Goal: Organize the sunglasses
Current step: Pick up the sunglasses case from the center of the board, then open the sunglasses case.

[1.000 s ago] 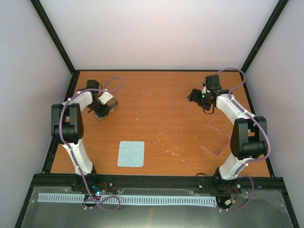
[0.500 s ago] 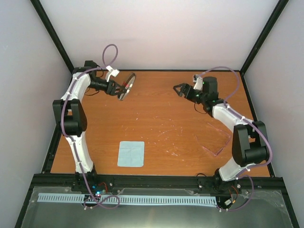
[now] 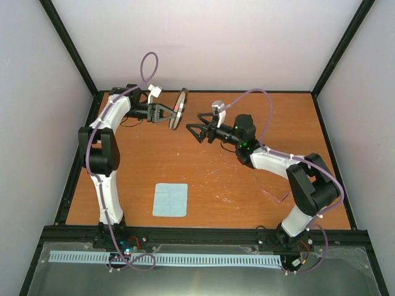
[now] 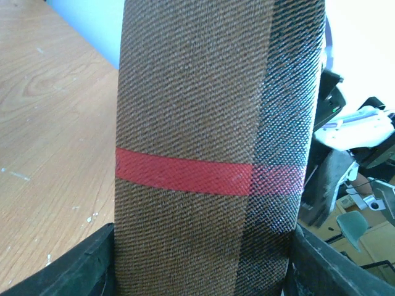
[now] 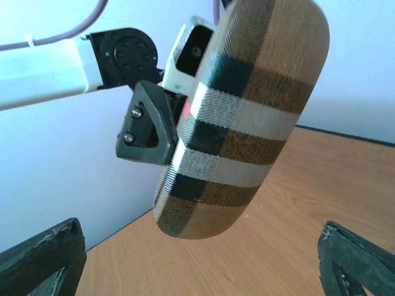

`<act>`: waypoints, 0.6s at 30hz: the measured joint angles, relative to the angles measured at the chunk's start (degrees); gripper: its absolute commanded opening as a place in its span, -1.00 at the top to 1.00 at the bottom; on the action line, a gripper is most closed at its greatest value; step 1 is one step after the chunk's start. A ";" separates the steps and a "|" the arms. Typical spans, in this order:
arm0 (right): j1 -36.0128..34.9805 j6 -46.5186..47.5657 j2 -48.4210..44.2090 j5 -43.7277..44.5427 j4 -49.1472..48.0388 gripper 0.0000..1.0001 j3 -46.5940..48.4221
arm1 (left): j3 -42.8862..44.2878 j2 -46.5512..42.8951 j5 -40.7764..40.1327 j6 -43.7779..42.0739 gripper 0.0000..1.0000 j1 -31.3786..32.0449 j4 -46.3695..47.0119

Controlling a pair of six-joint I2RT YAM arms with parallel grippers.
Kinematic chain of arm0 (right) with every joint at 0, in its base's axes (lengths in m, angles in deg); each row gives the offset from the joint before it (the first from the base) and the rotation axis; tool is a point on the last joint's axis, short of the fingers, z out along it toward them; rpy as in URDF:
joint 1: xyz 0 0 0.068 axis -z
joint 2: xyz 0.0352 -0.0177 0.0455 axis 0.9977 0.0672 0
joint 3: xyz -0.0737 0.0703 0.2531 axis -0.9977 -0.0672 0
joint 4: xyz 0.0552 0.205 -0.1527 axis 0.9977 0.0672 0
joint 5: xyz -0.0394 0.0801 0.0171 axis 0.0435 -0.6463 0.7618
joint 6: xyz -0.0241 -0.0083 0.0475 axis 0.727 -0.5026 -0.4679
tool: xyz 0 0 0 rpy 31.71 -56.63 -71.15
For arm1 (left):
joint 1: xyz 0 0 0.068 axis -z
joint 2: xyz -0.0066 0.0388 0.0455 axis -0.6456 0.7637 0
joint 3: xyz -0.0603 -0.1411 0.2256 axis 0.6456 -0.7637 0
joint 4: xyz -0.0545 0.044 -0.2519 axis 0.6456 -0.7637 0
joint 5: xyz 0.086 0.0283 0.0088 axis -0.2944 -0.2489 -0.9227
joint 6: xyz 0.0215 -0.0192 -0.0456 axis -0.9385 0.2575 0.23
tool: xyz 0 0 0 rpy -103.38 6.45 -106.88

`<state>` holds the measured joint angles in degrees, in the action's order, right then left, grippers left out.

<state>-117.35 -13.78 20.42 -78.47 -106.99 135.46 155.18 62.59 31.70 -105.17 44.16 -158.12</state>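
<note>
Table (image 3: pixel 216 179): orange-brown wood, pale scuffs mid-surface.
Cloth (image 3: pixel 170 200): pale blue square, flat, front left.
Sunglasses (image 3: pixel 276 196): faint pinkish outline, front right, partly hidden.

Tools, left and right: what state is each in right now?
Left tool: closed on the plaid glasses case, held aloft.
Right tool: open, empty, facing the case.

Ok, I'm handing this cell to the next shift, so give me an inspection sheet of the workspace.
Surface: table, brown wood, pale scuffs.
Job's things: sunglasses faint on the table by the right arm, partly hidden.
Clutter: blue cloth lying flat near the left base.
Grippers: left gripper shut on the case, held off the table; right gripper open, facing the case, apart from it.
Cables: purple cables loop along both arms.
Surroundings: pale walls, black frame, white slotted strip at the near edge.
</note>
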 measured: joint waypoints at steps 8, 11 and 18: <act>-1.20 1.84 5.90 1.14 -5.27 -0.98 3.82 | -0.94 -4.35 1.79 -0.13 0.43 0.72 -0.52; -1.14 -0.04 7.58 0.57 -8.68 -0.85 5.18 | -1.60 -5.25 1.97 -0.17 0.44 1.55 -0.55; -0.66 -11.34 13.29 -2.99 -21.62 -0.69 8.37 | -4.42 -5.57 2.21 -0.68 0.46 2.19 -0.61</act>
<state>-118.01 -25.13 33.71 -81.47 -128.61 143.83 150.77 57.02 33.91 -105.85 46.34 -158.74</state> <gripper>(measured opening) 0.852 0.643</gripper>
